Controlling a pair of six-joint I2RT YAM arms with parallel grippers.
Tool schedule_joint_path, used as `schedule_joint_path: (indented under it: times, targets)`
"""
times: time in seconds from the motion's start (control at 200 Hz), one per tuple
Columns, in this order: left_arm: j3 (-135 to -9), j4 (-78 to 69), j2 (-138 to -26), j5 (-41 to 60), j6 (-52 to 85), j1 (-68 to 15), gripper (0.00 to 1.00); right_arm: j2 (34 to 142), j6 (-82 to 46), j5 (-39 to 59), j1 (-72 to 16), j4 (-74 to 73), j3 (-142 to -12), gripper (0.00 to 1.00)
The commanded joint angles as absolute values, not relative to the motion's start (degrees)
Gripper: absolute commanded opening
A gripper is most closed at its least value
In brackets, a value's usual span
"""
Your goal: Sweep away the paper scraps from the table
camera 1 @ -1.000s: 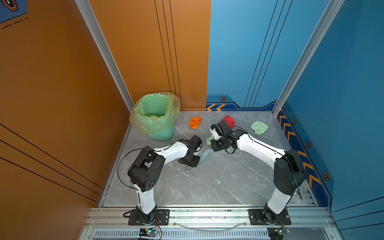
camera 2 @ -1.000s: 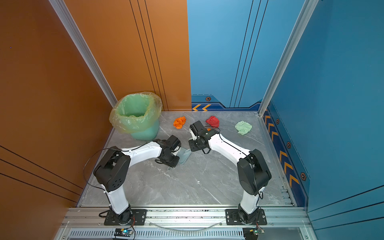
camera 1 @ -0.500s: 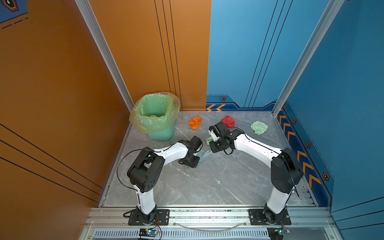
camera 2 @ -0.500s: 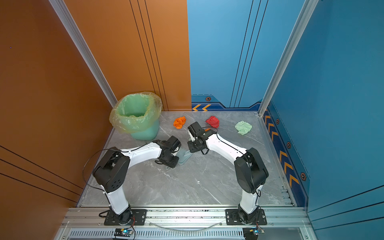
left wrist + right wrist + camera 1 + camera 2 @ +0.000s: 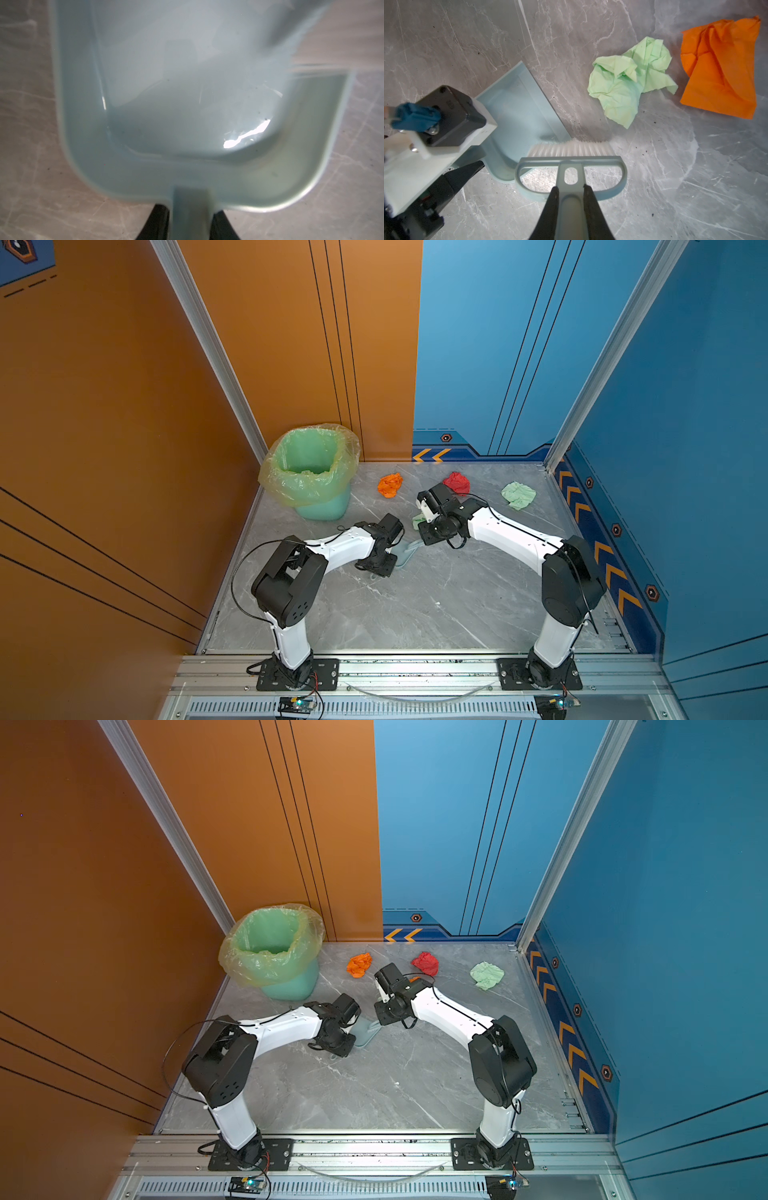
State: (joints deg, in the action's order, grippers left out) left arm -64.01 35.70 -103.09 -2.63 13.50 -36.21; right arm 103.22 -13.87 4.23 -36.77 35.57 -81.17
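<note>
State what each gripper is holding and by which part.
Left gripper: pale blue dustpan, gripped by its handle. Right gripper: matching hand brush, gripped by its handle.

Bare table (image 5: 436,605) nearside, bin (image 5: 322,508) far-left

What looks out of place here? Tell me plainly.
Only litter loose on the table: an orange scrap, a red scrap and a green scrap at the back, a second green scrap and a second orange one by the brush. The dustpan is empty. Nothing looks broken.
</note>
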Motion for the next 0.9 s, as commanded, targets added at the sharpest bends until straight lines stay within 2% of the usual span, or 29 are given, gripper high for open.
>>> schedule_joint_path:
  times: [0.0, 0.511, 0.896]
  targets:
    - [-62.12, 38.41, -102.76, -6.02, 14.29, -36.94, 0.29, 103.99, -13.60, 2.77, -37.09, 37.88, -81.88, 0.00]
    - [-60.47, 35.15, -101.82, -8.19, 14.50, -38.08, 0.39, 105.18, -13.95, 2.91, -37.09, 38.50, -81.69, 0.00]
    - [-53.34, 25.04, -100.20, -5.18, 15.62, -38.06, 0.38, 105.42, -14.51, 3.26, -37.05, 38.58, -81.36, 0.00]
